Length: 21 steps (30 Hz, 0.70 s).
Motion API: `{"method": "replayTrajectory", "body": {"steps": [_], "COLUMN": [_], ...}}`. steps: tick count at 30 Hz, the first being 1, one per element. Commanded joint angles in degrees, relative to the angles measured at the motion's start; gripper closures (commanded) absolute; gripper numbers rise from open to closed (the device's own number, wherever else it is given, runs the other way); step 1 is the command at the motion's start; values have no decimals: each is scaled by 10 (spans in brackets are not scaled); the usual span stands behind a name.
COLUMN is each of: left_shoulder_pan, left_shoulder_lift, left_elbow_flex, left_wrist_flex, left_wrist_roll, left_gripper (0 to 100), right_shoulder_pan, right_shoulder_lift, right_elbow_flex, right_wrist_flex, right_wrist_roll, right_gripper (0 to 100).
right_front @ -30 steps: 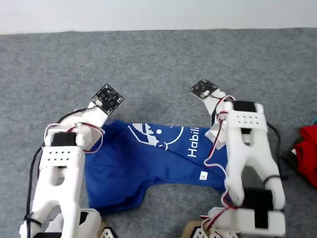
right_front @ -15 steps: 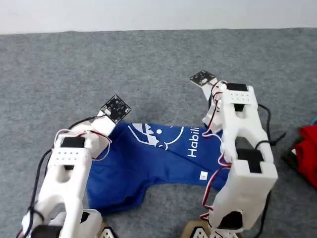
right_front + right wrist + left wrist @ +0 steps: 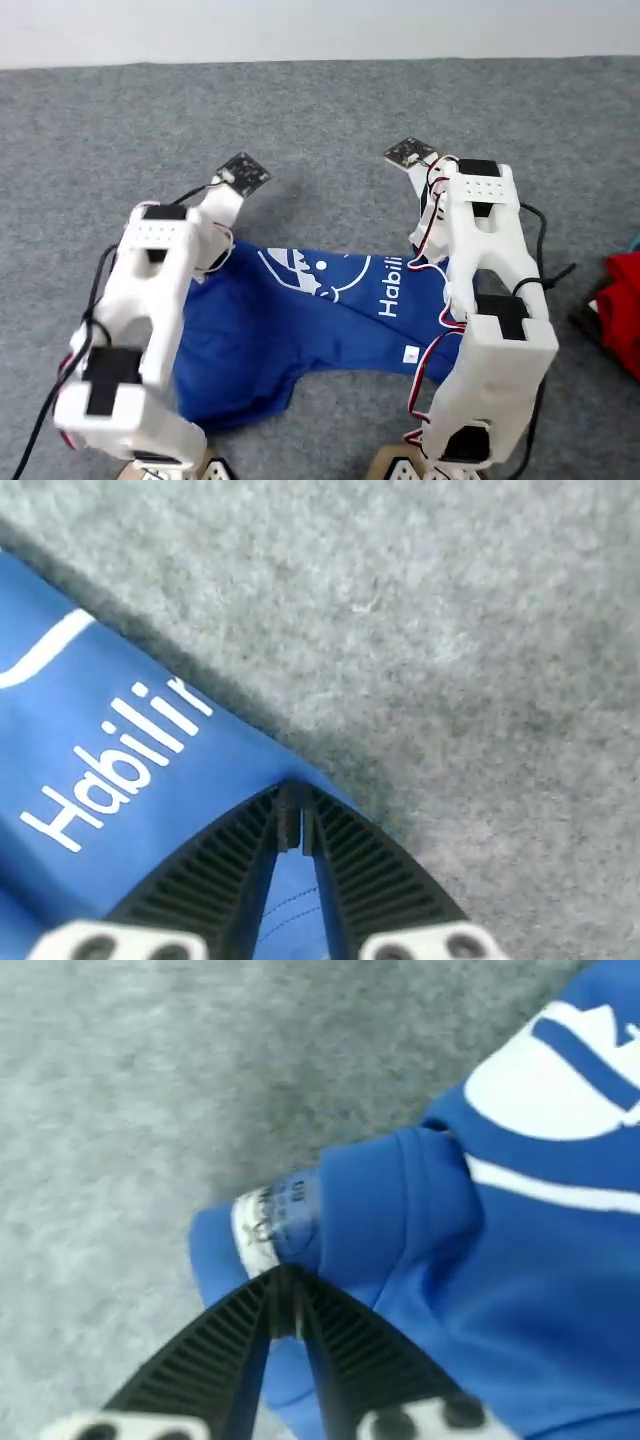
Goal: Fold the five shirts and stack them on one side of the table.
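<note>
**Left arm** [image 3: 140,310]: white, over the near-left part of the table [image 3: 330,110], reaching away from the near edge. Its wrist camera board [image 3: 243,173] sits at the far end.

**Left gripper** [image 3: 286,1305]: black ribbed jaws clenched, tips together on a bunched fold of the blue shirt [image 3: 300,330]. The left wrist view shows the pinched fold carrying a small white sewn label [image 3: 262,1230], just beyond the jaw tips. The fold stands up off the grey surface [image 3: 100,1080].

**Blue shirt**: one item, spread loosely and creased along the near edge of the table, about midway between the left and right edges and between the two arms. White print faces up on its far half. A small white tag [image 3: 410,353] lies on its near-right part. Its left end is under the left arm, its right end under the right arm.

**Right arm** [image 3: 490,300]: white, red and white wires along it, over the near-right part of the table.

**Right gripper** [image 3: 296,820]: jaws closed tight on the shirt's edge, right at the cloth's boundary with the bare grey surface [image 3: 450,630]. White lettering [image 3: 115,765] lies just beside the grip.

**Red cloth** [image 3: 622,310]: bunched at the right edge of the table, well apart from the blue shirt. It is cut off by the frame, probably another shirt.

**Table surface**: grey, felt-like, running to a pale strip along the far edge.
</note>
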Motion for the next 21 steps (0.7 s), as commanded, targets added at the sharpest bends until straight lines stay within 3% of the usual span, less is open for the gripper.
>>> {"method": "replayTrajectory", "body": {"steps": [1,9,15,21], "left_shoulder_pan": [1,-76,-130,-135], "left_shoulder_lift": [74,239,316,332], "left_elbow_flex": [-88,-295,-413,-478], "left_wrist_flex": [72,230,301,342], "left_wrist_roll": [4,2,-20,-22], "left_gripper": [997,997,997,997], "right_shoulder_pan": [2,46,70,66], "right_shoulder_lift": [-7,-7,-2,-8], "right_elbow_flex": [-27,-30,-47,-61], "right_wrist_flex": [6,0,-13,-11], "right_wrist_roll": [-5,-2,29,33], "right_gripper": [988,988,988,988]}}
